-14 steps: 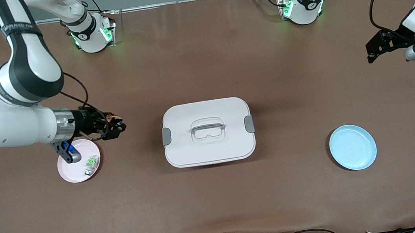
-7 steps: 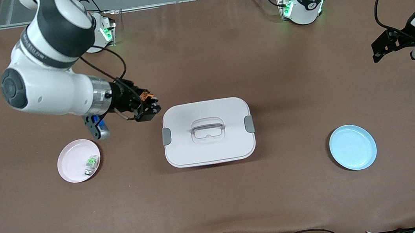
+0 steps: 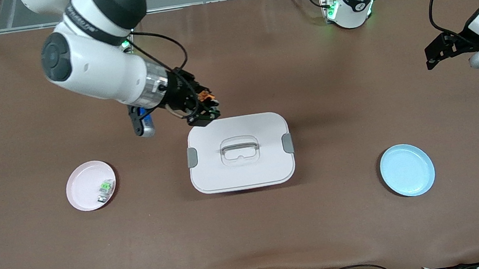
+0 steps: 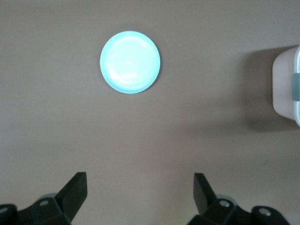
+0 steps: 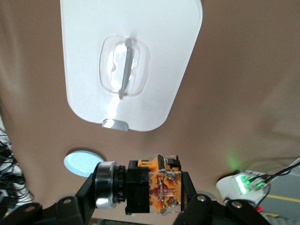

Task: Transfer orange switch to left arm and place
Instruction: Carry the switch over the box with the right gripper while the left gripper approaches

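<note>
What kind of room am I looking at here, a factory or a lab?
Most likely a robotics test lab: two white arms bolted at a brown table's edge, a staged white box and plates, and loose cables. The right gripper holds the orange switch.

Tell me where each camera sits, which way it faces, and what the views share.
Front view: high across the table, facing both arms; right gripper carries the orange switch by the box.
Left wrist view: looks down past the open left gripper at the blue plate.
Right wrist view: looks past the switch at the box.
All three show box and blue plate.
</note>
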You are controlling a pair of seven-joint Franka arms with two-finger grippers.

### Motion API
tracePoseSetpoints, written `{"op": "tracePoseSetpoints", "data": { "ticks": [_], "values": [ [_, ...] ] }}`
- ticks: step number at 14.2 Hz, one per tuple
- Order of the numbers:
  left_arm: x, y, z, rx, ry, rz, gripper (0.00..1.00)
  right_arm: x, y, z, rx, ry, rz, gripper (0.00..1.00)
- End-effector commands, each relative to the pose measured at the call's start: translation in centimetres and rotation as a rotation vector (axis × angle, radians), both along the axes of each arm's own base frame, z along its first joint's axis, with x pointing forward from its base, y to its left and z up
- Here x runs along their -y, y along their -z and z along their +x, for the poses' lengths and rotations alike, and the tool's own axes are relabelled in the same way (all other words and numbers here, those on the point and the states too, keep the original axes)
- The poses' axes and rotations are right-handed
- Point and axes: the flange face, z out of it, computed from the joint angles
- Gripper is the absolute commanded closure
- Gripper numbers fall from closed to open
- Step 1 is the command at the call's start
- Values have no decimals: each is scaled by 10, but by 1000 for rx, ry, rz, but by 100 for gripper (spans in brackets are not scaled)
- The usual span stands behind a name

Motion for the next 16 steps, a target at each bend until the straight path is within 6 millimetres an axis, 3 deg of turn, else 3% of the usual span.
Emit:
{"op": "tracePoseSetpoints", "data": {
  "ticks": [1, 3, 7, 11, 16],
  "values": [
    [15, -4, -11, -47, 21, -102, 0, -38, 1, 11, -22, 78, 30, 100],
    [23, 0, -15, -94, 19, -176, 0, -60, 8, 13, -29, 90, 31, 100],
    [54, 3, -15, -118, 48, -297, 0, -85, 15, 13, -41, 172, 51, 100],
    [79, 21, 0, -156, 55, -496, 0, -109, 17, 5, -55, 223, 74, 100],
    [122, 41, 23, -109, 48, -622, 0, -125, 14, -5, -80, 252, 91, 100]
  ]
}}
